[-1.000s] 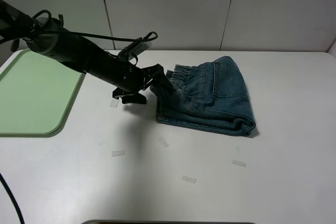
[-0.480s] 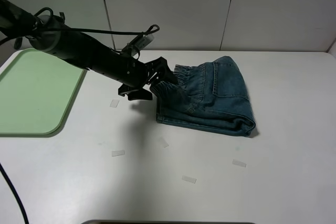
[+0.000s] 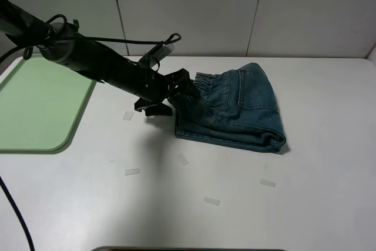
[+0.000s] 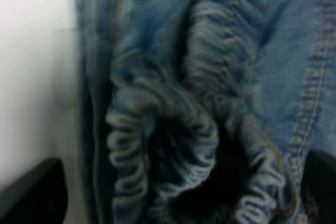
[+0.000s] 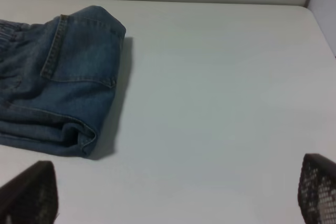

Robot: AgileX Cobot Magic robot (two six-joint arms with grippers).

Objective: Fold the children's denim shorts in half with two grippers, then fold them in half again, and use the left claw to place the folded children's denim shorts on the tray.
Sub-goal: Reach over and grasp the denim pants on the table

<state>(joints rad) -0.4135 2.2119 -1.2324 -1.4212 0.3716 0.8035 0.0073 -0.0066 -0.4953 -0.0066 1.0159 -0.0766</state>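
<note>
Denim shorts (image 3: 235,110) folded, waistband toward left gripper (image 3: 183,89), its jaws spread.

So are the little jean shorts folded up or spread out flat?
Folded. The denim shorts lie in a compact stack on the table, with layered edges showing along the near side and the gathered waistband bunched at the left end effector.

Left gripper (image 3: 183,89) reaches in from the bench's far left corner toward its middle, arm stretched low, jaws spread. Right gripper (image 5: 173,192) open, fingertips wide apart.
</note>
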